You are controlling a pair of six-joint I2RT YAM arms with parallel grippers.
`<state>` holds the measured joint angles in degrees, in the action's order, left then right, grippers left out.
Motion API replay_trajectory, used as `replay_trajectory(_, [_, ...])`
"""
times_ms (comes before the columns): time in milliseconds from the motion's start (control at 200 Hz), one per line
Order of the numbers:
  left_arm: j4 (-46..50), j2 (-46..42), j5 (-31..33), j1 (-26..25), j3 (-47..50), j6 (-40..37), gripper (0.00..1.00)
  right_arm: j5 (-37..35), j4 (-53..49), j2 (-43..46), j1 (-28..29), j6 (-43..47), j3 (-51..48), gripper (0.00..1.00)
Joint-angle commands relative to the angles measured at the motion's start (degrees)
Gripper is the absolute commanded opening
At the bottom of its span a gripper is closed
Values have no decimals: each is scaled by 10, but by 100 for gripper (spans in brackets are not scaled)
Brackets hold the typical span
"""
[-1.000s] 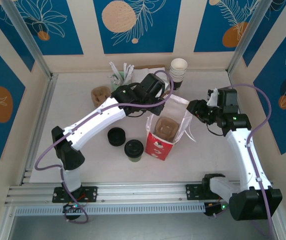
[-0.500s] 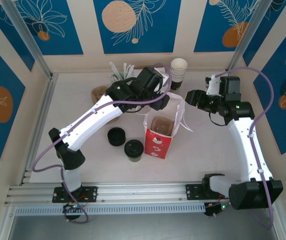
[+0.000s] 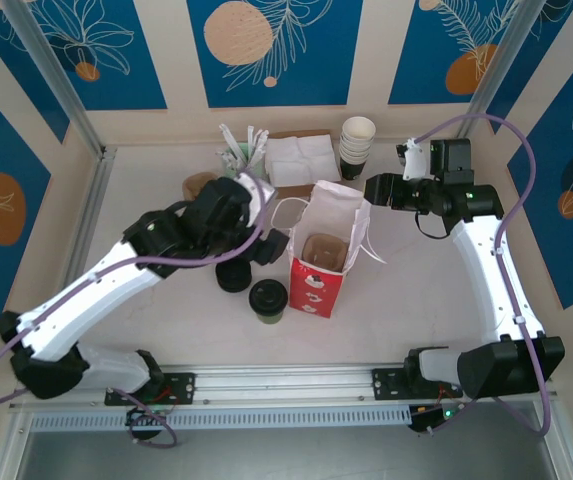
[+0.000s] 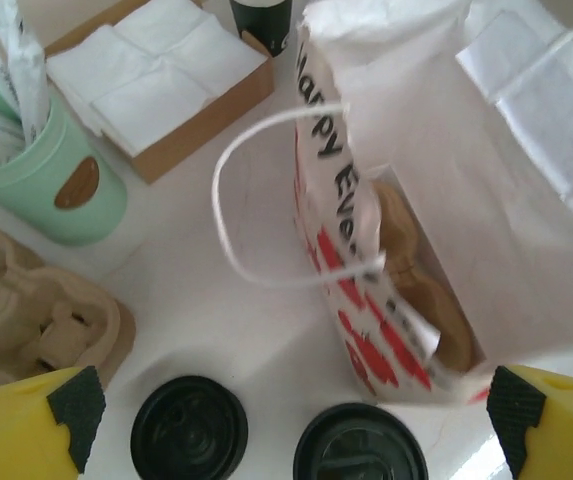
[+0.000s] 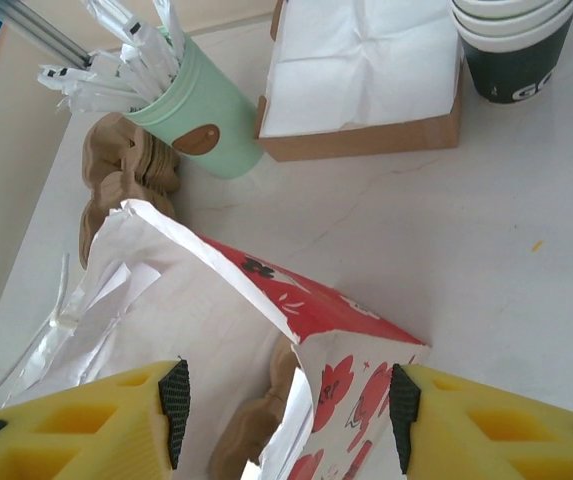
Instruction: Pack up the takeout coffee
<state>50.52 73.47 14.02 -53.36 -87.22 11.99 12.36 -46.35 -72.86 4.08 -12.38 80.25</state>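
The takeout coffee [image 3: 268, 299], a dark cup under a black lid, stands on the table just left of the red and white paper bag [image 3: 318, 285]. The bag stands open, with a brown cardboard carrier [image 3: 324, 252] inside. My left gripper [image 3: 263, 243] hovers wide open and empty left of the bag, above the coffee [image 4: 359, 455] and the bag's loose white handle [image 4: 266, 200]. My right gripper [image 3: 374, 188] hangs open behind the bag's right side. In the right wrist view its pads [image 5: 403, 402] frame the bag's corner [image 5: 351, 345] without touching it.
A low stack of loose black lids [image 3: 233, 274] lies beside the coffee. Along the back stand a green cup of wrapped sticks [image 3: 234, 157], a box of napkins [image 3: 301, 160] and stacked lidless cups [image 3: 358, 140]. A spare cardboard carrier [image 3: 201, 187] lies at back left.
My left gripper opened, let go of the bag's rear rim and drew back to the left, toward the lids. My right gripper pulled up and away from the bag's right side.
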Motion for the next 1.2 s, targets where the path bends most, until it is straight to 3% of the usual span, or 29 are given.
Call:
replay_trajectory(0, [-38, -40, -5, 0, 78, 21, 100, 9, -8, -6, 1, 19, 23, 58])
replay_trajectory(155, [-91, -86, 0, -17, 188, 56, 100, 4, -6, -6, 1, 0, 26, 58])
replay_trajectory(520, [-179, -109, 29, -88, 330, 115, 100, 5, -37, 5, 1, -11, 33, 60])
replay_trajectory(860, [-148, -58, 82, -137, 326, 156, 100, 8, -40, 17, 0, -8, 24, 60])
replay_trajectory(1195, [-140, -29, 97, -141, 315, 189, 95, 5, -46, 22, 1, 2, 14, 60])
